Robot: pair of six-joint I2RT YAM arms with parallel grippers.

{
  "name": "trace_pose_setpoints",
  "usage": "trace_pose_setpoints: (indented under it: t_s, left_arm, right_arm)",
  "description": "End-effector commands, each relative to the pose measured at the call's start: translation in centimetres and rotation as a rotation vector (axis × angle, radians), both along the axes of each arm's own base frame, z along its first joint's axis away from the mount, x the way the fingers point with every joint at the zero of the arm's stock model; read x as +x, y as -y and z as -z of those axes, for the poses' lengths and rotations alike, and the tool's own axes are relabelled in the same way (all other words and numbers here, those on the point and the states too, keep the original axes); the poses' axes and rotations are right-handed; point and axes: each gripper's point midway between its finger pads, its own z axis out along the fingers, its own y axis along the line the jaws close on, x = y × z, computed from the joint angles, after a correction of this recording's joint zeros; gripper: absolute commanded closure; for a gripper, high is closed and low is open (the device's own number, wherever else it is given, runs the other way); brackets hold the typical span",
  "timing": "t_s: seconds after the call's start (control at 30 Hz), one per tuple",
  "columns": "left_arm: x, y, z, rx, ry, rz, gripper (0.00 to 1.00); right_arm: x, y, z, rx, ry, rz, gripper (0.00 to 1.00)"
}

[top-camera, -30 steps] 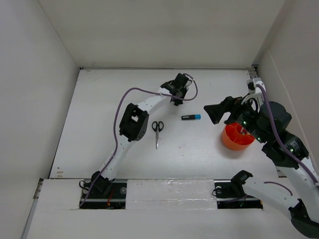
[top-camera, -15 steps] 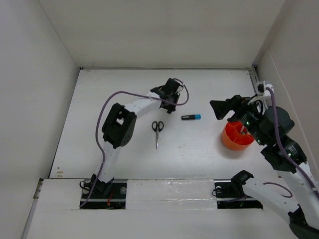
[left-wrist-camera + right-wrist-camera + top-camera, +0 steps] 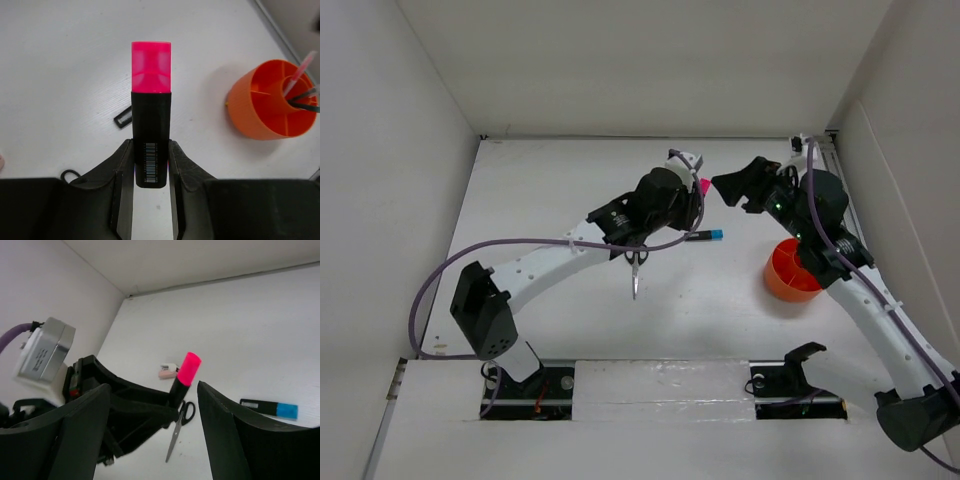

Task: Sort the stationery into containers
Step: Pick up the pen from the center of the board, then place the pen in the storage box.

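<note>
White table (image 3: 520, 190), left claw (image 3: 150, 146) clamping pink-capped marker (image 3: 151, 112), right claw (image 3: 152, 390) spread wide just beside.

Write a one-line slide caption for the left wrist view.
Left gripper clamps a pink-capped black marker above the table; orange tub holding pens at frame right.

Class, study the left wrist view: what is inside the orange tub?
Inside the orange tub, thin pens lean in one compartment. The other compartments in view look empty, though the tub's near wall partly hides their floors.
</note>
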Motion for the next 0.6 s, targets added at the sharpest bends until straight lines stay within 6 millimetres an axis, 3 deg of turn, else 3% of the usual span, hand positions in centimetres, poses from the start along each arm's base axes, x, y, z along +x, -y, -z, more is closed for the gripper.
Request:
trace_pose_setpoints:
  t_s: [0.0, 0.07, 0.23, 0.57]
  left_arm:
    - [-1.5, 0.4, -1.6, -0.049, 0.039, 0.002, 1.0]
    - [-2.4, 0.5, -2.5, -0.083, 0.071, -0.004, 1.0]
    - [-2.6, -0.1, -2.4, -0.089, 0.071, -0.019, 1.0]
    - [-3.0, -0.9, -5.1, -0.15, 0.107, -0.034, 1.0]
  right_arm:
    - [-0.5, -2.5, -3.2, 0.096, 0.102, -0.086, 0.25]
    - [0.4, -3.0, -2.0, 0.083, 0.069, -0.074, 0.25]
    - [1.5, -2.2, 0.2, 0.061, 0.029, 0.005, 0.27]
    - [2.0, -2.3, 3.9, 0.039, -0.051, 0.03, 0.3]
